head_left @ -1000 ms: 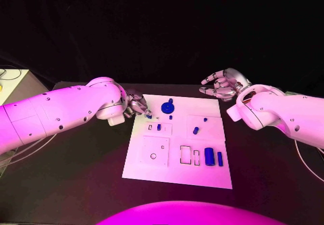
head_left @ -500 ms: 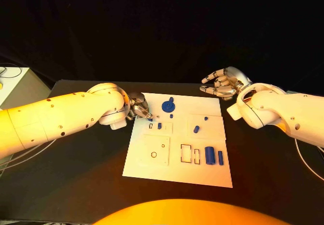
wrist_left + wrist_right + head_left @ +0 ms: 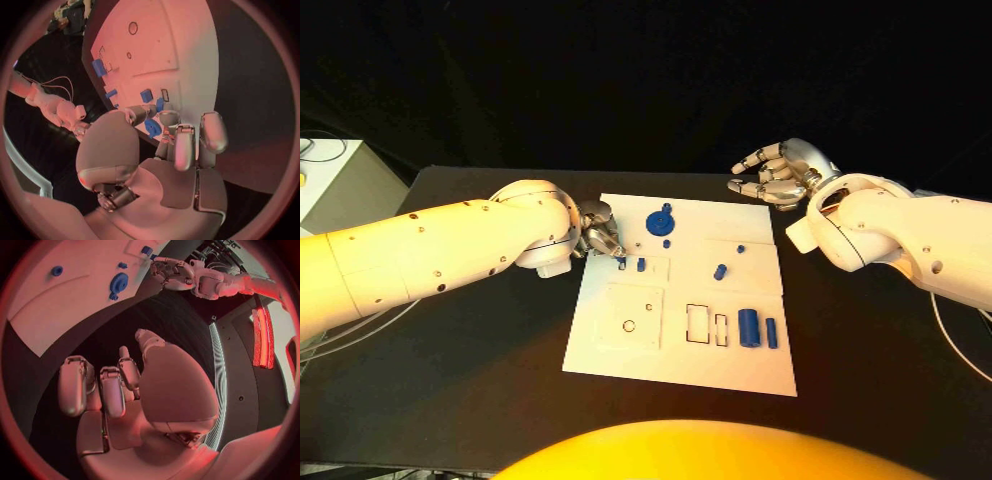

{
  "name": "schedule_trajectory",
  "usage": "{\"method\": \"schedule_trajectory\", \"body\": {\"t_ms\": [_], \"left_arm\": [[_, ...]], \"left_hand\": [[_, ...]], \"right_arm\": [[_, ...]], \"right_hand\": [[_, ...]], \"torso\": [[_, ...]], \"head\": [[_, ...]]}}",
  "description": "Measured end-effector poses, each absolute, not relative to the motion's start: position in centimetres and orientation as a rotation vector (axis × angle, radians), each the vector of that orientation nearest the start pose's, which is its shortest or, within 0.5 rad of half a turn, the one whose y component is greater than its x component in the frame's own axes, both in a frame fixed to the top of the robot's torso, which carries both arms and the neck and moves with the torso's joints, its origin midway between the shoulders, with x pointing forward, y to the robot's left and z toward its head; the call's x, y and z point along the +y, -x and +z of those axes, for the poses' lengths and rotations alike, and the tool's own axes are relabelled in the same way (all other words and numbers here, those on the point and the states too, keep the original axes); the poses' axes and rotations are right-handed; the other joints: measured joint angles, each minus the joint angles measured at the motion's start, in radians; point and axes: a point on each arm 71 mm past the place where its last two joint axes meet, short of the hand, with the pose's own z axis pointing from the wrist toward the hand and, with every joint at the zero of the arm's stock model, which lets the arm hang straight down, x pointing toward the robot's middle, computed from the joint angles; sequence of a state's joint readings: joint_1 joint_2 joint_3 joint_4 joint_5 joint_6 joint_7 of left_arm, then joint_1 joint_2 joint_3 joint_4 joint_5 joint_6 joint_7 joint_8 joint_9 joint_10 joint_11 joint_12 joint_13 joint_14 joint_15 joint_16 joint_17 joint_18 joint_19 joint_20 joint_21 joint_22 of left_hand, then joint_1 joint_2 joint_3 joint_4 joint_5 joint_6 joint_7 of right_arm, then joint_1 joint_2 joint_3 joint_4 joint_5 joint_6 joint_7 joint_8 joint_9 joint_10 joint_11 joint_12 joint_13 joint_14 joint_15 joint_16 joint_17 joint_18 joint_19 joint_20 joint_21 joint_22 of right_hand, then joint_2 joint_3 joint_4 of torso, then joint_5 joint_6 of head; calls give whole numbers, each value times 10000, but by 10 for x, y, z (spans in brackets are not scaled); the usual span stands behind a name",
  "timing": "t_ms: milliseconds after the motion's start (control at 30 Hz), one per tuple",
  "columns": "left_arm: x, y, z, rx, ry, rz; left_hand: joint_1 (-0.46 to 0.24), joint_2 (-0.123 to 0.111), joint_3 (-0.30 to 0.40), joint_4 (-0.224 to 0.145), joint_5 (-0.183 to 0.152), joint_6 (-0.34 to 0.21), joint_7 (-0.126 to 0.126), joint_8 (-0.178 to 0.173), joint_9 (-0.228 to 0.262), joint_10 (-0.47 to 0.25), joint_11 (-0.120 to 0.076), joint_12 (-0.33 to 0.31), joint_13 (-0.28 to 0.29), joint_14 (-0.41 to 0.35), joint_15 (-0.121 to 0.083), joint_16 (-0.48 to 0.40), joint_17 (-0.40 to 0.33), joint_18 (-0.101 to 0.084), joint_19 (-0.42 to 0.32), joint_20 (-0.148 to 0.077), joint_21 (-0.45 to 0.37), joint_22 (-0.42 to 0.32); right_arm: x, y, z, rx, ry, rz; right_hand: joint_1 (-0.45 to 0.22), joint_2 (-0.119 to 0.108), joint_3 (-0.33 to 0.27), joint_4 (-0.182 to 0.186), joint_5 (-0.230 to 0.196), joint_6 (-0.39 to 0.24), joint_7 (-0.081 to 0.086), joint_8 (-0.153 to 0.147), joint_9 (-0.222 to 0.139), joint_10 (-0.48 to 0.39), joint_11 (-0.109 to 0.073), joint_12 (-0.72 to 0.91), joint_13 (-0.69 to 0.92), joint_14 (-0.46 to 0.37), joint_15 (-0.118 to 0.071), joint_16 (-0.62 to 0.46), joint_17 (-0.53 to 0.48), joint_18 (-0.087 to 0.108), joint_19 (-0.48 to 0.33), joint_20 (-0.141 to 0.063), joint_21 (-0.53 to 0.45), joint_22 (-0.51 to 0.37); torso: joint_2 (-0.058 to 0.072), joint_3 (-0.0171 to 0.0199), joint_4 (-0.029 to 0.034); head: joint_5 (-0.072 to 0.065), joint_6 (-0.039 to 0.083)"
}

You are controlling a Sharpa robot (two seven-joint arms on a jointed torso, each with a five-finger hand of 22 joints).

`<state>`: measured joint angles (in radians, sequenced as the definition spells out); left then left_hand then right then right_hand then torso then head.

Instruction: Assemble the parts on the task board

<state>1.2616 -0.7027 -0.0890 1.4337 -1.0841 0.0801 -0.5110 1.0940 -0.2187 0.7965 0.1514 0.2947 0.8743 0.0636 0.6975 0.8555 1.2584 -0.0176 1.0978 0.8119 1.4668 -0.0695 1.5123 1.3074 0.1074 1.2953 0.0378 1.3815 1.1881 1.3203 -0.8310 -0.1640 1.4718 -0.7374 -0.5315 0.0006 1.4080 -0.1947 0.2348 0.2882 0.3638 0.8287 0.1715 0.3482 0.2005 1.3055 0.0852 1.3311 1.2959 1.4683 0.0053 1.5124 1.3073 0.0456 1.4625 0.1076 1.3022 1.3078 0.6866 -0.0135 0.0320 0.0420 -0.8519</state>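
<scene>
The left robot hand (image 3: 599, 238) hovers at the far left edge of the task board (image 3: 625, 360), its fingers (image 3: 177, 145) drawn together around a small blue part (image 3: 152, 127), a posture that suggests the piece is being carried toward a slot just beside the fingertips; the nearest candidate is the small outlined recess (image 3: 622, 266), next to which a short blue peg (image 3: 640, 265) already sits. The right robot hand (image 3: 776, 178) rests well apart, beyond the board's far right corner, with its fingers curled in loosely on nothing, evidently parked so as to leave the working area free. On the board, a blue gear-shaped part (image 3: 661, 222) lies at the far centre, a small blue piece (image 3: 720, 271) lies right of centre, and two upright blue bars (image 3: 757, 330) stand near the right edge beside rectangular cut-outs (image 3: 705, 327). A square panel with a round hole (image 3: 629, 325) occupies the near left. The board lies flat in the middle of a black counter (image 3: 459, 390); a pale cabinet (image 3: 336, 180) stands at the far left, and the room behind is dark.
</scene>
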Motion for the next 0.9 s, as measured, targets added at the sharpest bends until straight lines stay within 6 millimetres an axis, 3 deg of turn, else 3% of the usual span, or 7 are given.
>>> {"method": "schedule_trajectory", "body": {"t_ms": [900], "left_arm": [[172,-496,-223,23007,922,-4005]], "left_hand": [[-6,-7,0,-1,43,2,-2,33,57,36,-34,0,-1,-1,1,38,0,0,0,0,-1,1]], "right_arm": [[-227,-507,-171,15974,-5288,8702]], "right_hand": [[0,0,0,0,-1,0,0,0,0,0,1,0,1,0,0,0,6,-1,0,0,5,-2]], "torso": [[-7,5,-5]], "head": [[-14,-102]]}}
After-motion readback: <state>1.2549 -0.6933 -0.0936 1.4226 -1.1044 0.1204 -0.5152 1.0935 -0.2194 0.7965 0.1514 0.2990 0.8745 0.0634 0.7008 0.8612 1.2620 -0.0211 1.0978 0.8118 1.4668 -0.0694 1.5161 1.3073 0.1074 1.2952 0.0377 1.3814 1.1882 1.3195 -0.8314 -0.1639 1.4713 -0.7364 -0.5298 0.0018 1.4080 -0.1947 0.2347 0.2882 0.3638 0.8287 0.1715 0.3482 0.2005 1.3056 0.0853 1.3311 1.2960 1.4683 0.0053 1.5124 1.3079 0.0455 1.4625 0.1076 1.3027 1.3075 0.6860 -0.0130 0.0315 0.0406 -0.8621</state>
